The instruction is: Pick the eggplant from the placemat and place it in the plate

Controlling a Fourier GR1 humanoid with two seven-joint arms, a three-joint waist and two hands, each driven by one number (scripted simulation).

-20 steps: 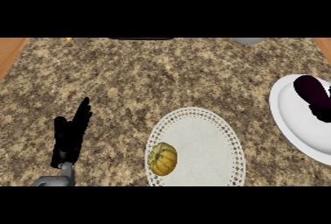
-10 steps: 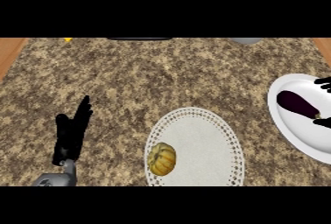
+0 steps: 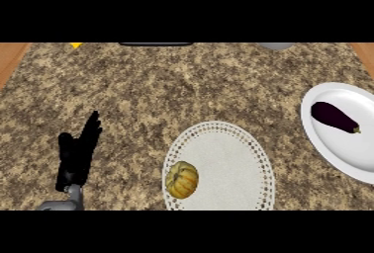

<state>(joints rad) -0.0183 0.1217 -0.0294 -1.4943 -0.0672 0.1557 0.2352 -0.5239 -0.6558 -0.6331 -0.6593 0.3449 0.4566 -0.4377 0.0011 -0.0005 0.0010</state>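
Observation:
The dark purple eggplant (image 3: 334,116) lies on the white plate (image 3: 343,153) at the right edge of the head view, with nothing touching it. A white lace-edged placemat (image 3: 230,163) sits at the lower middle. My left hand (image 3: 76,153) rests open at the lower left, fingers pointing up, far from both. My right hand does not show anywhere.
A small yellow-orange pumpkin (image 3: 182,179) sits on the placemat's left side. The granite counter (image 3: 182,89) has wooden edges at the far left and right. A dark object (image 3: 156,44) and a grey one (image 3: 275,46) peek in at the back edge.
My right hand was over the eggplant on the plate, then let it go and left the view to the right. The eggplant now lies uncovered. My left hand stayed still.

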